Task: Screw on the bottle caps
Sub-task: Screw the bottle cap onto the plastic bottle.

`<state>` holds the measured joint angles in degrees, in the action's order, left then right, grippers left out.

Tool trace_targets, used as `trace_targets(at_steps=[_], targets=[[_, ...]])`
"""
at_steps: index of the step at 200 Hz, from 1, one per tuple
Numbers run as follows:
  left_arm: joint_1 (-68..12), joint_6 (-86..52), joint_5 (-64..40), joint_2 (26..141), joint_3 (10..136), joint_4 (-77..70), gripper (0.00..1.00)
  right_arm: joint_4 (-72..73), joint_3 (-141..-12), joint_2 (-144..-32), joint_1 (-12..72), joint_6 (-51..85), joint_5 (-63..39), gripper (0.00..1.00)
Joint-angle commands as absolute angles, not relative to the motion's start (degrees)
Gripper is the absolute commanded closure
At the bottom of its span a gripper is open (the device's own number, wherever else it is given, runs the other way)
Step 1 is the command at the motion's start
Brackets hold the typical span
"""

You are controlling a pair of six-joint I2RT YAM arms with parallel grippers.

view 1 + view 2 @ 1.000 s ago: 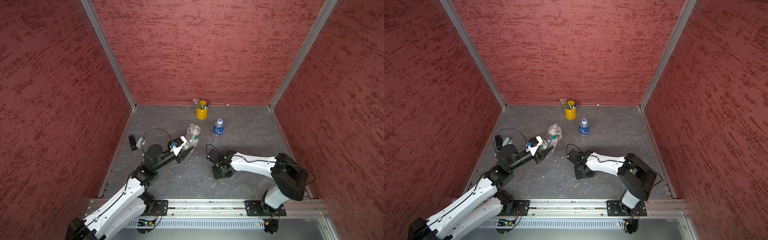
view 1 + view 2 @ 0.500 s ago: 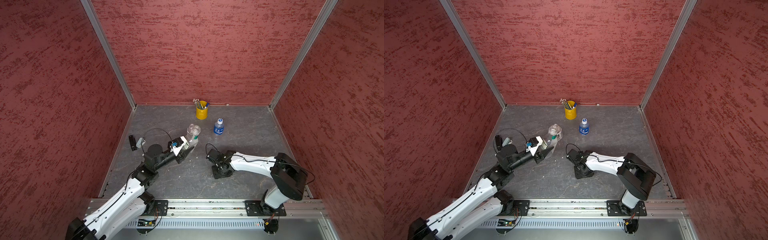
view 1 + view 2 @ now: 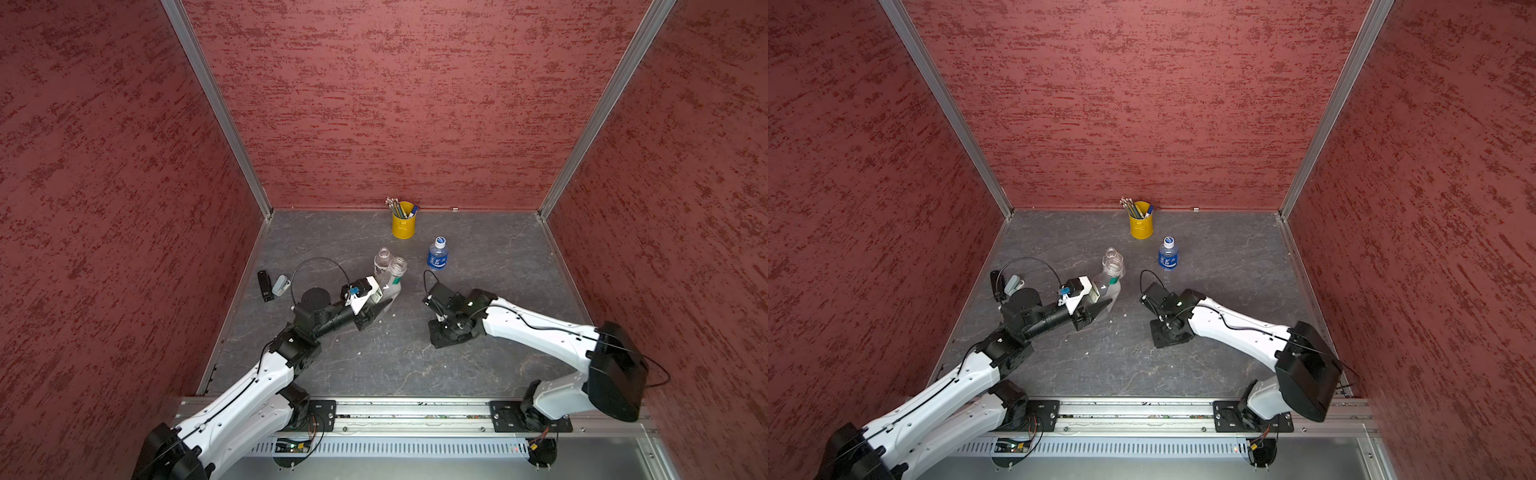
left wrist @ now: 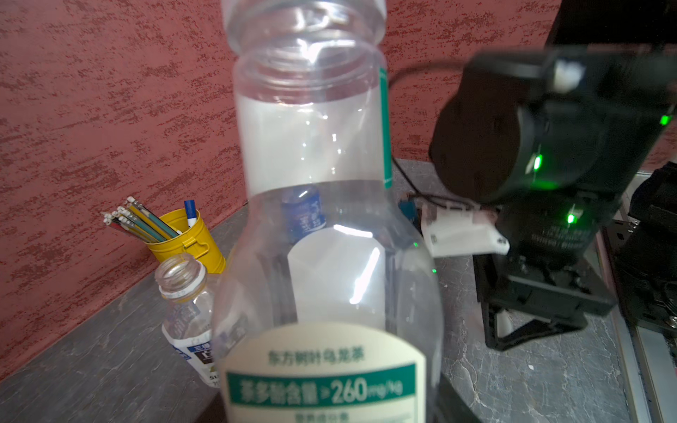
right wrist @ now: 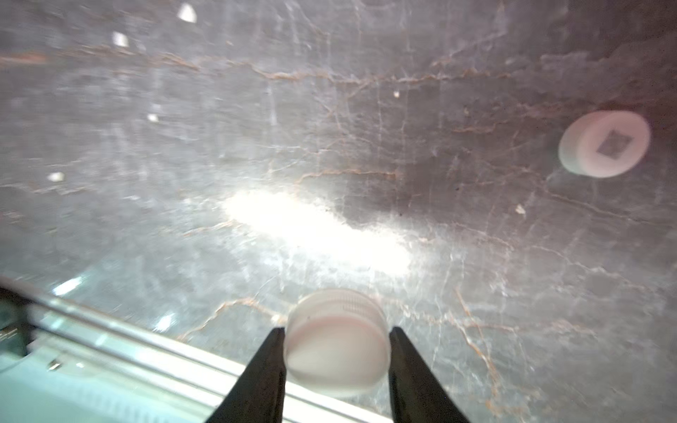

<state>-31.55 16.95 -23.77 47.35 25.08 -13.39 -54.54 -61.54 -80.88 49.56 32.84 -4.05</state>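
Step in hand: fetching the cap for the green-banded bottle, as I judge it; one bottle of three looks finished.
Right gripper (image 5: 337, 331): closed against both sides of the wide white cap (image 5: 336, 351), low over the counter near its middle. Whether the cap has left the surface I cannot tell.
Left gripper (image 3: 380, 303): clamped on the body of the green-banded bottle (image 3: 392, 276), which it holds tilted with the mouth open, left of the counter's middle.
Other bottles: the white-labelled bottle (image 3: 381, 261) is upright and uncapped, just beside the held one. The blue-labelled bottle (image 3: 437, 257) wears its blue-and-white cap, nearer the back edge.
Spare cap: the small white cap (image 5: 604, 144) with a dark square lies on the counter near the right gripper.
Next move: probably carry the wide cap to the held bottle's mouth, square it to the tilted neck, then turn.
Counter (image 3: 478, 365): dark grey, veined and glossy, with pale specks.
Room: red textured walls and aluminium corner posts; a yellow pencil cup (image 3: 404, 224) stands at the back edge.
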Motion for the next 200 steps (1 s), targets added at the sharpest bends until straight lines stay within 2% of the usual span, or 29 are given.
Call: trace_targets(at_steps=[1, 43, 118, 200], targets=[[-31.7, 18.0, -26.3, 48.8, 24.3, -18.7, 0.47, -65.1, -68.6, -76.7, 46.9, 26.5, -8.6, 0.54], [-31.8, 21.9, -28.3, 51.0, 25.5, -17.2, 0.47, -74.7, -84.0, -75.8, 41.6, 19.2, -15.6, 0.55], [-33.1, 27.6, -32.5, 52.5, 28.2, -12.9, 0.48, -82.8, -107.1, -83.1, 39.0, 12.4, -24.9, 0.55], [-34.2, 29.6, -35.8, 55.7, 31.3, -11.5, 0.49, -79.9, -112.9, -88.8, 39.0, 10.4, -30.3, 0.55]])
